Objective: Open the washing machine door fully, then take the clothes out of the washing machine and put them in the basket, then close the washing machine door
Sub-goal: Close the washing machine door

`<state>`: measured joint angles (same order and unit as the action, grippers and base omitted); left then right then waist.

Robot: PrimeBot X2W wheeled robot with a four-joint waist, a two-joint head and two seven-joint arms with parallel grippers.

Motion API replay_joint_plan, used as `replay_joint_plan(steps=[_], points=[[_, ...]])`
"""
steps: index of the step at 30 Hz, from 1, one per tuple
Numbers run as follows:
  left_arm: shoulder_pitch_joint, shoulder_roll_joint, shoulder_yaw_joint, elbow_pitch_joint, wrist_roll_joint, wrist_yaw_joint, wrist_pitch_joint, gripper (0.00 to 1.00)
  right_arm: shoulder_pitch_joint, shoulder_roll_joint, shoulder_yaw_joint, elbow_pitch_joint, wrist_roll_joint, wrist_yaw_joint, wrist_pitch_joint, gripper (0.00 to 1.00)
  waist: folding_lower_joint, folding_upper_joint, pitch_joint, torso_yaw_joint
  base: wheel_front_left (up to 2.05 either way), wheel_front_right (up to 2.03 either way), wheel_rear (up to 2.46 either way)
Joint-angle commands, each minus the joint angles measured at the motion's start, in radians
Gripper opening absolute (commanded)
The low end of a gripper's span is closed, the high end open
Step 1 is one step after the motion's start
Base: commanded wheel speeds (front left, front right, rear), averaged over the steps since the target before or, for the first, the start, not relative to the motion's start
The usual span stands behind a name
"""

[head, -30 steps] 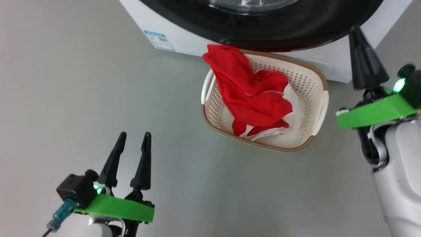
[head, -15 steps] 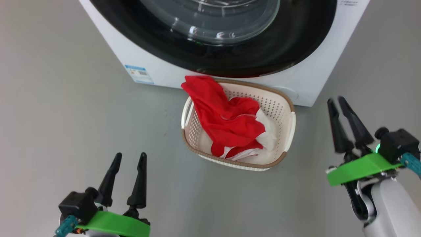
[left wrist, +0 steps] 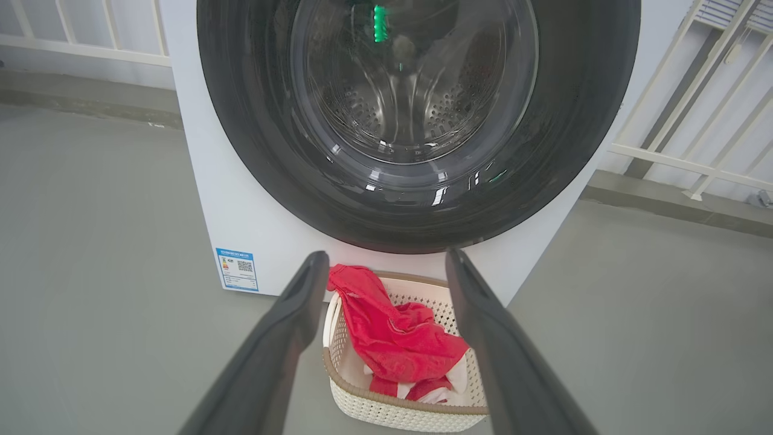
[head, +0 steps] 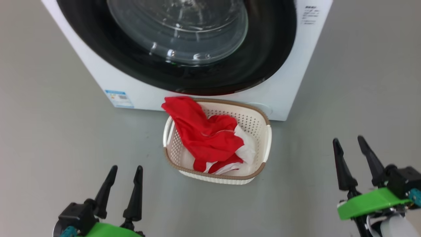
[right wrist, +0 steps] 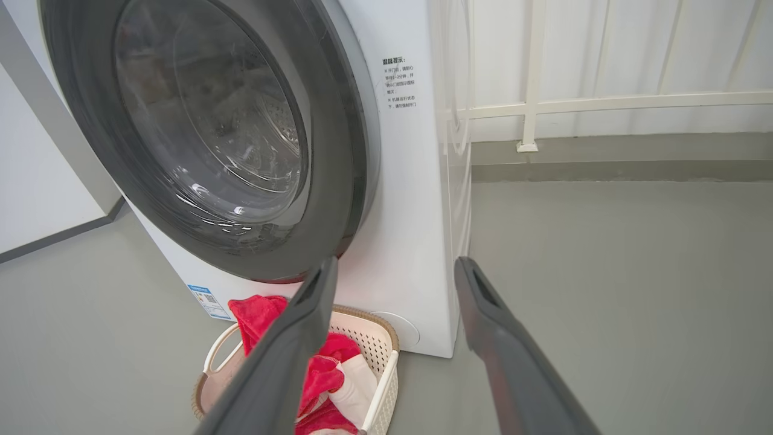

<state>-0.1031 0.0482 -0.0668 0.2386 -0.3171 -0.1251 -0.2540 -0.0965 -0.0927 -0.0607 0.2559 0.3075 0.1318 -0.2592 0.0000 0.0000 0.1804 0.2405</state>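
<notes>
**Clothes in the basket, door shut against the machine, both grippers empty**

At seven o'clock in the head view, the left gripper [head: 127, 168] is seen with its jaws parted by a moderate gap. Nothing is held between them and nothing is touched.

Up toward twelve o'clock from it, a small blue label [head: 119, 98] is found on the lower left corner of the big white front-loading washing machine [head: 95, 82]. The large round, black-rimmed glass door [head: 269, 59] is laid flat against the machine's front. Through its bulging glass, the perforated steel drum [left wrist: 416, 115] can be made out in the left wrist view.

At six o'clock from the door, the small cream-white perforated plastic basket [head: 215, 175] with a brown woven-look rim is set on the grey floor [head: 49, 148], close against the machine's base; whether the two touch cannot be told. The bright red and white fabric clothes [head: 207, 138] are bunched inside it, with one red corner draped over the rim at eleven o'clock.

At four o'clock in the head view, the right gripper [head: 348, 139] is spread about as wide as the left. It is empty and well apart from the basket. A white railing [right wrist: 604, 101] is seen behind the machine in the right wrist view.
</notes>
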Motion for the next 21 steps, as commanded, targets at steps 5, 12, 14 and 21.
replay_joint_plan(steps=[5,12,14,21], points=[[0.019,0.029,0.050,-0.034,0.022,-0.006,-0.008,1.00,0.047,-0.006,-0.004,-0.035,-0.007,-0.001,-0.003,1.00,0.0000,0.0000,-0.041,-0.057,0.00,0.00,0.00],[0.047,0.045,0.054,-0.048,0.046,-0.006,-0.008,1.00,0.109,-0.003,-0.036,-0.038,-0.007,-0.001,-0.003,1.00,0.0000,0.0000,-0.076,-0.090,0.00,0.00,0.00],[0.059,0.048,0.058,-0.050,0.053,-0.006,-0.008,1.00,0.134,0.000,-0.047,-0.040,-0.007,-0.001,-0.003,1.00,0.0000,0.0000,-0.089,-0.098,0.00,0.00,0.00],[0.108,0.050,0.078,-0.059,0.055,-0.006,-0.008,1.00,0.206,0.009,-0.076,-0.043,-0.004,-0.001,-0.003,1.00,0.0000,0.0000,-0.137,-0.125,0.00,0.00,0.00]])
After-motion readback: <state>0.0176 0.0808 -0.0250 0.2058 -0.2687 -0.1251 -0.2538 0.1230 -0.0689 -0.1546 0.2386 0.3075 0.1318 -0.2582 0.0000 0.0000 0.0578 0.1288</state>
